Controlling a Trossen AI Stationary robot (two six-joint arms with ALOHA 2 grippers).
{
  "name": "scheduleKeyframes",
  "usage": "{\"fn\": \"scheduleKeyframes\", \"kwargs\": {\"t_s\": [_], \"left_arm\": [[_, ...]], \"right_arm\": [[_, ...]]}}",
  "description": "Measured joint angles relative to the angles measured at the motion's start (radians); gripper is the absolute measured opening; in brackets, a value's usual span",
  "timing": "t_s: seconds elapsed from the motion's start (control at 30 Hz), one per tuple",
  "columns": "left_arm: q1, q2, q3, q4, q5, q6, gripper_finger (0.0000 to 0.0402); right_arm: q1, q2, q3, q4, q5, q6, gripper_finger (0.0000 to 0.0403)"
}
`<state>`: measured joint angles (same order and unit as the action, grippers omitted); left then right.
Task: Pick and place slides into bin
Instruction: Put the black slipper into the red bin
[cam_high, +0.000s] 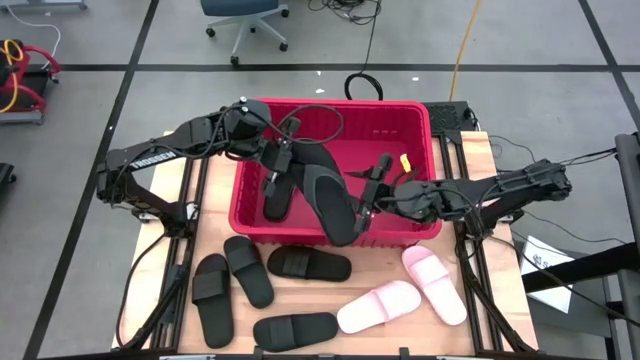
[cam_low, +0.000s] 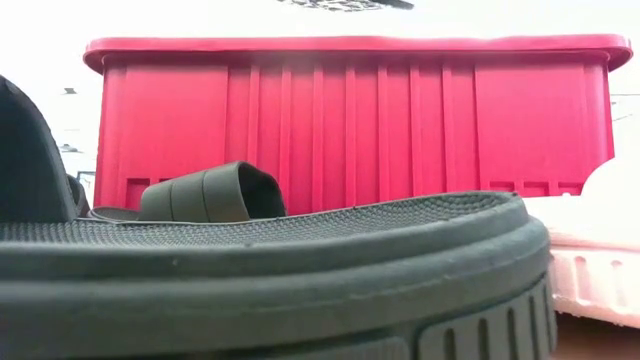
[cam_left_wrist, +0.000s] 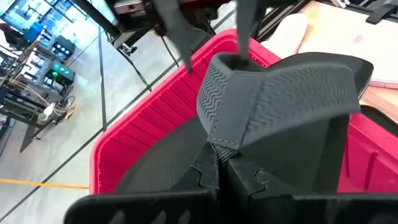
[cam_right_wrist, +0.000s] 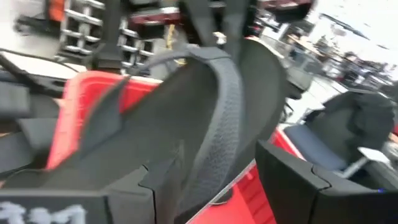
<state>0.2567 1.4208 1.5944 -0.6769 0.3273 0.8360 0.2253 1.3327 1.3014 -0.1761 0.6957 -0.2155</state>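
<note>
The red bin (cam_high: 340, 102) stands at the table's middle. My left gripper (cam_high: 278, 160) reaches in from the left, shut on a black slide (cam_high: 280, 190) that hangs inside the bin. My right gripper (cam_high: 372, 195) comes in from the right and is open. Its fingers stand on either side of the sole edge of the same black slide (cam_high: 332, 205). That slide hangs slanted in the bin, its near end over the near wall. In the right wrist view, red shows between this slide (cam_right_wrist: 205, 124) and one finger (cam_right_wrist: 298, 174). My left gripper pinches the edge of the slide's wide strap (cam_left_wrist: 217, 140) between its two shut fingers (cam_left_wrist: 239, 180), one layer. The fingers slant down from the table's left. The slide hangs below them, sole down, inside the bin; whether it rests on the floor cannot be seen. My right gripper may have a finger against the same slide's sole edge (cam_right_wrist: 217, 155); I cannot tell.
Several black slides (cam_high: 248, 270) (cam_high: 310, 264) (cam_high: 295, 328) and two pink slides (cam_high: 380, 305) (cam_high: 435, 285) lie on the table in front of the bin. A black sole (cam_low: 270, 270) fills the low view's foreground before the bin (cam_low: 350, 120).
</note>
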Motion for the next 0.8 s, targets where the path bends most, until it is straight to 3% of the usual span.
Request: {"fn": "scheduleKeyframes", "kwargs": {"t_s": [0.27, 0.5, 0.8], "left_arm": [[-0.003, 0.0, 0.0, 0.001, 0.003, -0.006, 0.0], [-0.002, 0.0, 0.0, 0.017, 0.002, -0.009, 0.0], [-0.004, 0.0, 0.0, 0.079, -0.094, -0.138, 0.0014]], "right_arm": [[-0.022, 0.025, 0.0, 0.017, 0.006, -0.013, 0.0145], [-0.035, 0.042, 0.0, 0.029, 0.008, -0.022, 0.0015], [-0.06, 0.04, 0.0, 0.049, 0.012, -0.059, 0.0003]]}}
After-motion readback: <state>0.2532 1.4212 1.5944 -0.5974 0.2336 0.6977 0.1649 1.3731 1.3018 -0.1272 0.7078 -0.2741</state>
